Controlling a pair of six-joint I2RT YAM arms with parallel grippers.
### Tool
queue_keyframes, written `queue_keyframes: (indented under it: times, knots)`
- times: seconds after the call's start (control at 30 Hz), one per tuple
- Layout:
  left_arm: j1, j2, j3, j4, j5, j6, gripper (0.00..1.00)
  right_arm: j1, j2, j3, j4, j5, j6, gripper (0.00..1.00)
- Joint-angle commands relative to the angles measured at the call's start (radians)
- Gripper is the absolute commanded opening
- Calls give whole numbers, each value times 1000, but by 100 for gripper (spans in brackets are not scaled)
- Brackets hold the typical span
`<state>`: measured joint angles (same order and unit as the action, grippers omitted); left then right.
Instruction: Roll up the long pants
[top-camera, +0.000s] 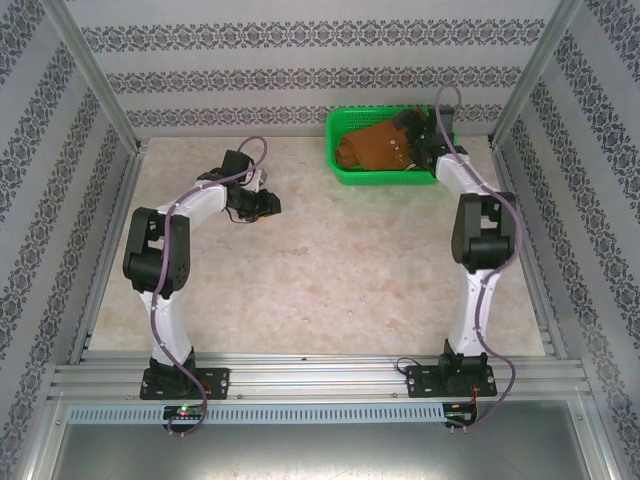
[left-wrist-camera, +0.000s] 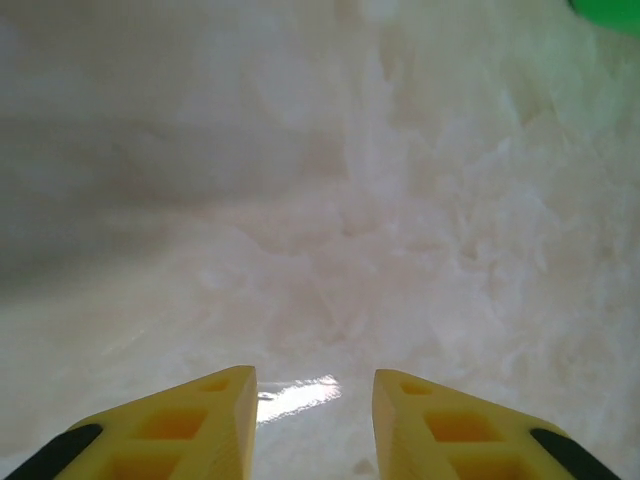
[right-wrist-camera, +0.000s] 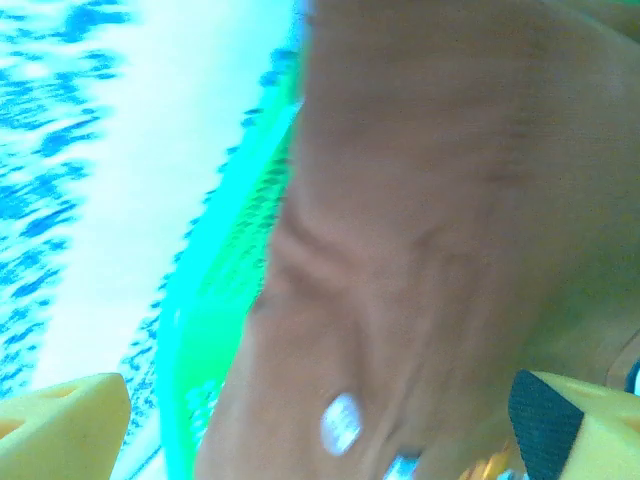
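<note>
right arm (top-camera: 478, 230) reaching way out to the one green basket (top-camera: 380, 178), right end effector (top-camera: 418, 138) spread wide over the single pair of pants (top-camera: 372, 148) bunched inside, left arm (top-camera: 160, 250) elbow-bent, left end effector (left-wrist-camera: 315, 400) partly open and empty, over bare tabletop (top-camera: 330, 280) left of the basket

In the green basket (top-camera: 380, 176) the long pants (top-camera: 368, 148) lie bunched, legs and waistband impossible to tell apart, their right side hidden under the right gripper (top-camera: 412, 135). Close up, the cloth and pale buttons (right-wrist-camera: 341, 422) are blurred, and the basket's rim runs off the frame.
</note>
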<state>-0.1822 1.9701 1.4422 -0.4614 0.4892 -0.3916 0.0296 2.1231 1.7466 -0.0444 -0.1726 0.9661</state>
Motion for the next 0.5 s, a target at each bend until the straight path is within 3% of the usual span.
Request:
queue_keyframes:
  times: [0.0, 0.2, 0.33, 0.4, 0.47]
  knots:
    - [-2, -138, -11, 76, -211, 61, 37, 80, -292, -105, -82, 150, -253, 98]
    - [-1, -486, -326, 311, -655, 16, 36, 308, -632, -370, -190, 465, -680, 98]
    - [-5, -717, -667, 705, -736, 259, 34, 404, -789, -573, -187, 643, -802, 98]
    - [-3, -804, -755, 699, -814, 340, 47, 418, -867, -678, -171, 682, -803, 98]
    - [1, -865, -820, 690, -926, 373, 48, 429, -943, -784, -121, 691, -819, 98]
